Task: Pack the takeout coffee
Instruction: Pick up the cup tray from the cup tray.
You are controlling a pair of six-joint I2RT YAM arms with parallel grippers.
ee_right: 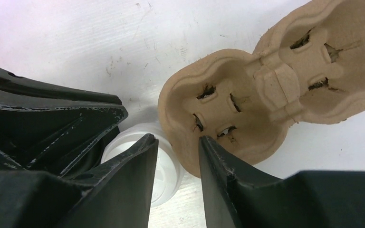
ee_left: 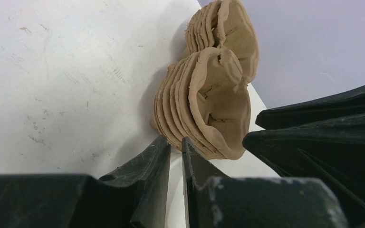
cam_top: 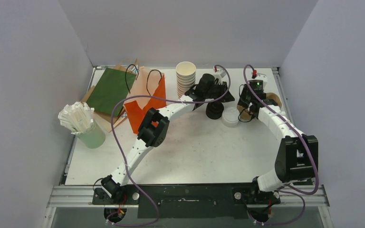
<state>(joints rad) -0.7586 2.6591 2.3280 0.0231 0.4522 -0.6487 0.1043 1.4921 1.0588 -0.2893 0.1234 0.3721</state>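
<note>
No takeout coffee shows in any view. My left gripper hangs at the back centre over a black stack of lids, its jaws closed to a thin slit with nothing seen between them. Just ahead of its fingertips lies a stack of brown pulp cup carriers, seen edge-on. My right gripper stands open astride the near rim of the top carrier. Its left finger lies over a stack of white lids.
A stack of lidless white cups stands at the back, left of the left gripper. An orange bag, a flat green sheet and a pale green cup of white sticks sit on the left. The two grippers are close together.
</note>
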